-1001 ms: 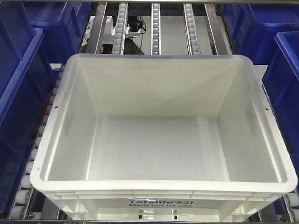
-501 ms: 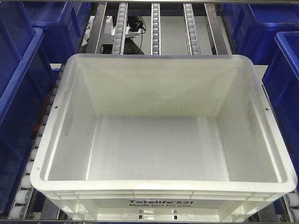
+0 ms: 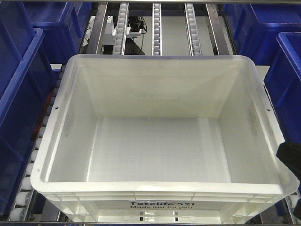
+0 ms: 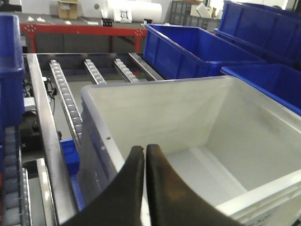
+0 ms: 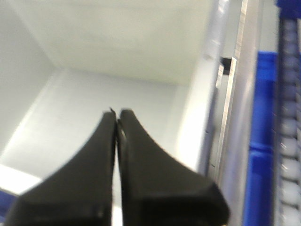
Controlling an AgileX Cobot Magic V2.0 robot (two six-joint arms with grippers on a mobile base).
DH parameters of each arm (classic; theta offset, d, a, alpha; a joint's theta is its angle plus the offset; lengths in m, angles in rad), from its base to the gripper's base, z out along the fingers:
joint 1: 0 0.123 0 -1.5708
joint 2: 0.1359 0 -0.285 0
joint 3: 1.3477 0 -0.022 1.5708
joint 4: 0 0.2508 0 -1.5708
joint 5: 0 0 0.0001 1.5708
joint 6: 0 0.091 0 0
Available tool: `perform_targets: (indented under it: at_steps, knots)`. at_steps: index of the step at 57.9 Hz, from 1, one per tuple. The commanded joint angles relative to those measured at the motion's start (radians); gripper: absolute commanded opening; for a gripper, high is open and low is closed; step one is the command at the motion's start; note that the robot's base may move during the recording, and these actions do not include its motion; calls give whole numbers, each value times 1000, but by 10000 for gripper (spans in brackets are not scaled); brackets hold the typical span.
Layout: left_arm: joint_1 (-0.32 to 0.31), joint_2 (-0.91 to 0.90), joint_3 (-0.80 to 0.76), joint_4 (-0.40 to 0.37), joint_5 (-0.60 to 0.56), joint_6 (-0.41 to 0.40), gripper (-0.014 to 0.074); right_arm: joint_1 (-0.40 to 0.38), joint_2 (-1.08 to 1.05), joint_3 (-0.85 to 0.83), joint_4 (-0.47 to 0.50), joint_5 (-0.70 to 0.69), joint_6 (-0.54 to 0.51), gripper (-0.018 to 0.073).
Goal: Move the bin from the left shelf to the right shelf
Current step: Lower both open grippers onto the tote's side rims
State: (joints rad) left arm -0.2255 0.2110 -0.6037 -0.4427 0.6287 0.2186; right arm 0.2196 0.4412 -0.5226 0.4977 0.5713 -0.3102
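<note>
The bin (image 3: 160, 141) is a large white crate, empty, resting on the roller shelf with its printed front toward the camera. My left gripper (image 4: 145, 149) is shut with nothing in it, and its black fingers are outside the bin, short of its near left corner. It does not show in the front view. My right gripper (image 5: 116, 113) is also shut and empty, at the bin's (image 5: 108, 61) right rim. In the front view only a dark tip of the right gripper (image 3: 291, 157) shows at the bin's right rim.
Blue bins stand close on both sides of the white one, at the left (image 3: 19, 94) and the right (image 3: 287, 75). Roller tracks (image 3: 156, 28) and metal rails run back behind it. More blue bins (image 4: 197, 49) sit to the right in the left wrist view.
A dark part of my right gripper has come into the front view at the right edge, by the bin's right rim. The bin has not moved.
</note>
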Motion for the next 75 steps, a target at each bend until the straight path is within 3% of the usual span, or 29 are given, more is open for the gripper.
perform_targets:
  at_steps: [1, 8, 17, 33, 60, 69, 75]
  knots:
    - [-5, 87, -61, -60, -64, 46, -6, -1, 45, -46, 61, -61, -57, -8]
    - [-5, 190, -101, -111, -61, 119, -6, -1, 79, -66, 78, -61, -72, -8]
    - [-5, 303, -118, -158, -66, 144, -6, -1, 95, -87, 89, -99, -72, -8]
    - [-5, 460, -118, -166, -115, 144, -6, -1, 95, -86, 114, -215, -67, -8]
    - [-5, 481, -118, -166, -161, 144, 0, -1, 95, -86, 114, -231, -68, -2]
    - [-5, 481, -118, -166, -161, 144, 41, -1, 97, -86, 100, -170, -75, 53]
    - [-5, 481, -118, -166, -169, 146, 94, -1, 97, -86, 85, -148, -75, 146]
